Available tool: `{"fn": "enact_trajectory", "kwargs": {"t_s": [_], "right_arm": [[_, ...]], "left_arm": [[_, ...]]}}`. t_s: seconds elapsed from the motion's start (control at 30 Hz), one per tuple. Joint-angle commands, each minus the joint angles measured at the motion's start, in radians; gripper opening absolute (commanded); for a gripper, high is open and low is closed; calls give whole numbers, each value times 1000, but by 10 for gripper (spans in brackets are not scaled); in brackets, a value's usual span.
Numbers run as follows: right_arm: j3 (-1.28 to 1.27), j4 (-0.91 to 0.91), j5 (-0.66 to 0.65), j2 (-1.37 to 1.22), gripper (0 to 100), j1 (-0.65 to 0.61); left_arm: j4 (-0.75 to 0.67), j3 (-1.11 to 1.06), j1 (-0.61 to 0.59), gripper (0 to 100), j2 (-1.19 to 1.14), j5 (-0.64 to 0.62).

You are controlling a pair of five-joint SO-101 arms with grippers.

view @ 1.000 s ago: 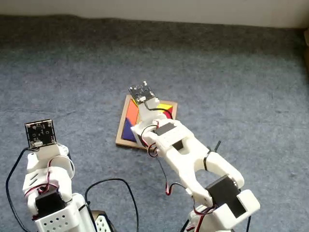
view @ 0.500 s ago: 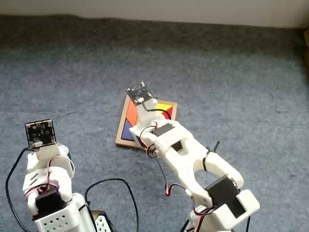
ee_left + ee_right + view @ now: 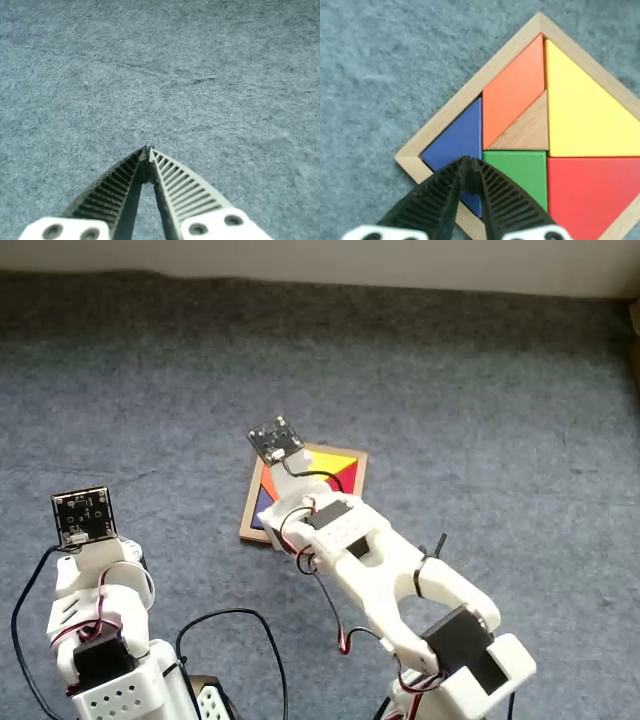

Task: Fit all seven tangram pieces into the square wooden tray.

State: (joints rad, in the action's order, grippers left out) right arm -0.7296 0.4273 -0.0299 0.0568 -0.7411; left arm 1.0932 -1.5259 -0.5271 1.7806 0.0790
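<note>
The square wooden tray [image 3: 246, 517] lies on the grey carpet mid-table, partly under the right arm. In the right wrist view the tray [image 3: 445, 116] holds a blue triangle [image 3: 459, 141], an orange piece [image 3: 512, 93], a plain wood triangle [image 3: 528, 131], a green square [image 3: 521, 171], a yellow triangle [image 3: 580, 115] and a red piece [image 3: 587, 192], all flat inside the frame. My right gripper [image 3: 466, 173] is shut and empty, its tips over the blue triangle near a tray corner. My left gripper [image 3: 147, 150] is shut over bare carpet at the near left.
Grey carpet [image 3: 480, 410] surrounds the tray on every side. The left arm [image 3: 95, 610] stands at the near left, well apart from the tray. A pale wall edge [image 3: 400, 265] runs along the far side.
The right arm has swung leftward over the tray, so its wrist now covers more of the orange and blue pieces and more yellow shows. The left arm has not moved.
</note>
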Motion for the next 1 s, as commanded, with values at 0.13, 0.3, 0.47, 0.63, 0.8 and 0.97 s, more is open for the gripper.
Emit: {"fn": "enact_trajectory", "kwargs": {"t_s": [0.13, 0.3, 0.47, 0.63, 0.8, 0.97], "right_arm": [[-117, 101, -12, 401, 9, 56], [-232, 104, -12, 630, 9, 124], [-340, 104, -12, 878, 9, 239], [-490, 104, -12, 1116, 11, 332], [-634, 104, -12, 1317, 11, 389], [-736, 105, -12, 1477, 12, 437]], "left_arm": [[-17, 8, -5, 31, 39, 12], [-17, 8, 5, 31, 39, 12], [-6, 16, 166, 31, 39, 12], [-3, 8, 285, 31, 39, 12], [-3, 8, 338, 32, 39, 8], [-5, -7, 384, 32, 39, 6]]}}
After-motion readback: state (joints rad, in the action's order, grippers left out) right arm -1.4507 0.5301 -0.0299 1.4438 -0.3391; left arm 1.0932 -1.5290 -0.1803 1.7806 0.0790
